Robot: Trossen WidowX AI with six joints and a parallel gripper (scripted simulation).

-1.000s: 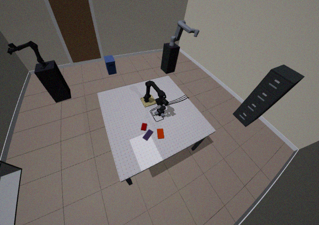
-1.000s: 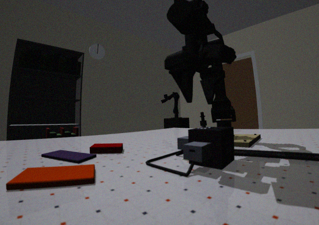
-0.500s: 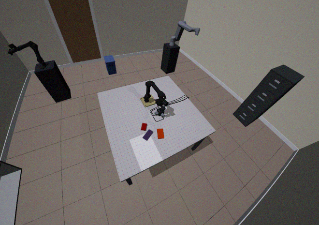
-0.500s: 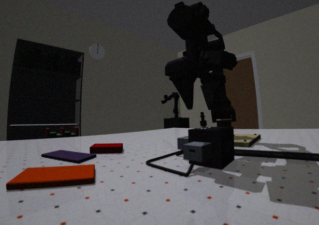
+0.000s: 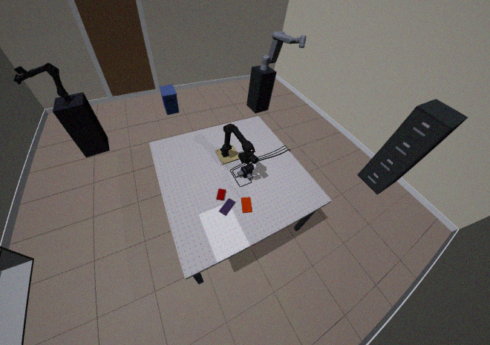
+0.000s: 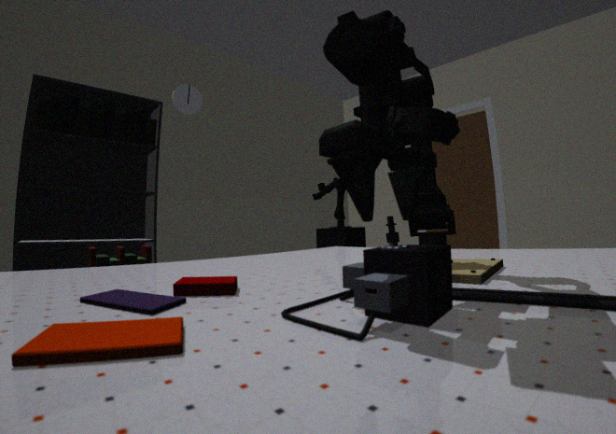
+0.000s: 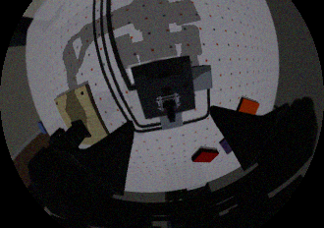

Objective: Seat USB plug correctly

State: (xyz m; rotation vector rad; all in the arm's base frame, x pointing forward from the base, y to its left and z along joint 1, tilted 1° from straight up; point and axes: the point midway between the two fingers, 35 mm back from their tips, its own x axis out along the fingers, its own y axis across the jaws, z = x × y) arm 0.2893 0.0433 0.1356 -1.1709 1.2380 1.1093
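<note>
The dark power cube (image 6: 415, 274) (image 7: 161, 84) stands on the dotted white table (image 5: 183, 165) (image 6: 308, 393). The small USB plug (image 6: 391, 231) (image 7: 168, 109) sticks up from the cube's top socket, standing well proud of the top. My gripper (image 5: 246, 171) (image 6: 399, 221) (image 7: 172, 117) is open wide and hangs just above the cube. One finger is on each side of the plug, and neither touches it. Grey plugs (image 6: 380, 291) (image 7: 202, 78) sit in the cube's side faces.
Black cables (image 5: 273, 152) (image 6: 318, 324) (image 7: 101, 10) run from the cube over the table. The arm's tan base plate (image 5: 226, 156) (image 6: 475, 267) (image 7: 80, 114) is behind. A red block (image 5: 220, 194) (image 6: 205, 284) (image 7: 205, 155), a purple slab (image 5: 227, 206) (image 6: 131, 300) and an orange slab (image 5: 246, 204) (image 6: 103, 339) (image 7: 248, 104) lie nearer the front.
</note>
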